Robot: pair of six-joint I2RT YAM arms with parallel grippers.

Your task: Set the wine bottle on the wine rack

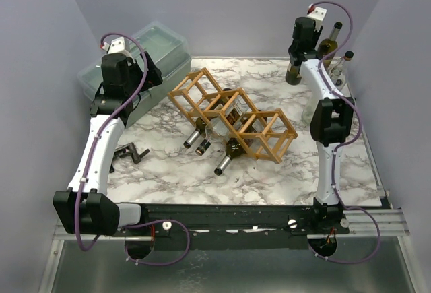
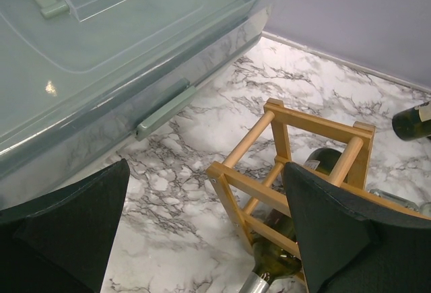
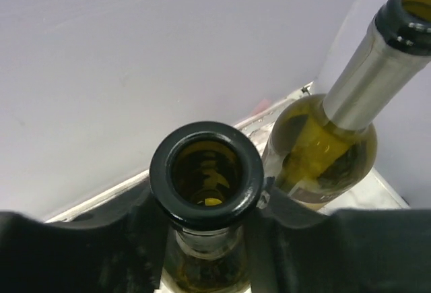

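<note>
Right pincer (image 3: 205,246) grips the neck of the upright wine bottle (image 3: 205,213), upper right of the worktop (image 1: 168,165), well apart from the wine rack (image 1: 232,114); left pincer (image 2: 209,239) gapes empty; a tilted lift could topple the neighbouring bottle (image 3: 323,145).

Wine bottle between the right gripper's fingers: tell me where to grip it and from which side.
Grip the wine bottle by its neck just under the lip, from the near side: it stands upright, and a second bottle crowds its far right.

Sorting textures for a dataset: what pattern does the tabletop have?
The tabletop is white marble with grey veining, shown best in the left wrist view.
</note>
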